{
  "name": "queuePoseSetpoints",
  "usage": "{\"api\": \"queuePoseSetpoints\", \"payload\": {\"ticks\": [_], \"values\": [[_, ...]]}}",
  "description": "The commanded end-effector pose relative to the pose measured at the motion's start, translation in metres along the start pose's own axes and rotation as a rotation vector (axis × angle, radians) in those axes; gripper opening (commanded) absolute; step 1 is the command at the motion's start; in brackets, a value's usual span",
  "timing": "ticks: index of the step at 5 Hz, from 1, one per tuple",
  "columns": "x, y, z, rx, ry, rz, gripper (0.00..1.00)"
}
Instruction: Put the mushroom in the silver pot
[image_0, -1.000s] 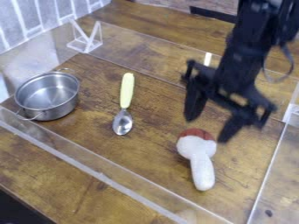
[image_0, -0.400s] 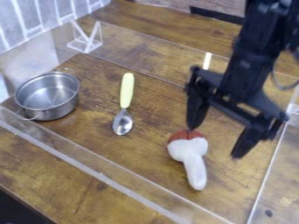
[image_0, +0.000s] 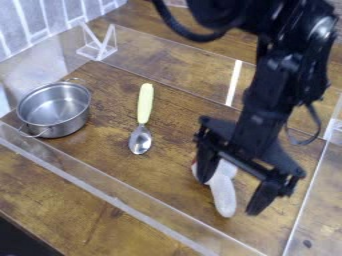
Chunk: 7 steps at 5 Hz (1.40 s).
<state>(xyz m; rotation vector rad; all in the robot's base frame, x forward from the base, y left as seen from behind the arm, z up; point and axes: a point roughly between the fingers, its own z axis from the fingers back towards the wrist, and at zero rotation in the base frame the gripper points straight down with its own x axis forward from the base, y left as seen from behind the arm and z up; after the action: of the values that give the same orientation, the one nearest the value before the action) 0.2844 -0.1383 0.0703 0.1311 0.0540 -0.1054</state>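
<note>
Gripper (image_0: 238, 188) lowered since earlier, jaws spread wide, mushroom (image_0: 226, 190) between its fingers, ungrasped

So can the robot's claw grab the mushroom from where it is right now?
Probably yes. The gripper is open and right down over the mushroom, with a finger on each side of it. Nothing lies in between; the spoon sits well off to the side.

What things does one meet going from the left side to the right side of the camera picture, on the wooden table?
silver pot → spoon → claw, open, with its fingers on either side of the mushroom

The mushroom overlaps the claw, so the two take one place in the order.
</note>
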Motion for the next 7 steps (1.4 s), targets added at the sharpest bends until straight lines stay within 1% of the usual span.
{"api": "queuePoseSetpoints", "payload": {"ticks": [1, 2, 3, 4, 5, 6, 7], "values": [[-0.002, 0.0, 0.016, -0.04, -0.075, -0.01, 1.0], [-0.006, 0.008, 0.012, -0.044, -0.075, -0.036, 0.0], [-0.013, 0.015, 0.017, -0.044, -0.078, -0.061, 0.0], [-0.016, 0.011, 0.041, -0.039, -0.102, -0.01, 0.0], [-0.017, 0.005, 0.064, -0.034, -0.114, 0.033, 0.0], [-0.011, 0.012, 0.081, -0.01, -0.112, 0.079, 0.0], [-0.005, 0.026, 0.092, 0.009, -0.113, 0.138, 0.0]]}}
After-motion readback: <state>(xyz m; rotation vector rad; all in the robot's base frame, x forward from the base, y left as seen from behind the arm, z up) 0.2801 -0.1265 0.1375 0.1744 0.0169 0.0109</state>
